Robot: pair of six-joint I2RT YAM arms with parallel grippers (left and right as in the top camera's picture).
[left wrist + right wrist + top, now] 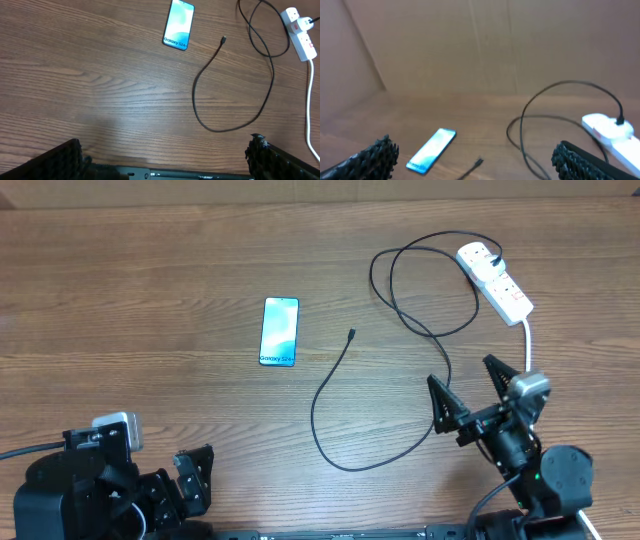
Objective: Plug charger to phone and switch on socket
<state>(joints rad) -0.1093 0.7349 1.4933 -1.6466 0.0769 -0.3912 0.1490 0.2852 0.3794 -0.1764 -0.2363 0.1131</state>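
Observation:
The phone (pixel 280 332) lies flat on the wooden table, cyan screen up; it also shows in the left wrist view (pixel 179 24) and the right wrist view (pixel 432 150). The black charger cable (pixel 330 385) loops across the table, its connector tip (pixel 352 334) lying free to the right of the phone. Its other end is plugged into the white socket strip (pixel 497 281) at the far right. My right gripper (pixel 470 395) is open and empty, raised near the cable's right part. My left gripper (pixel 165 159) is open and empty at the near left edge.
The socket's thick white lead (pixel 527 345) runs down toward my right arm. A brown cardboard wall (pixel 480 45) stands behind the table. Bare wood lies left of the phone.

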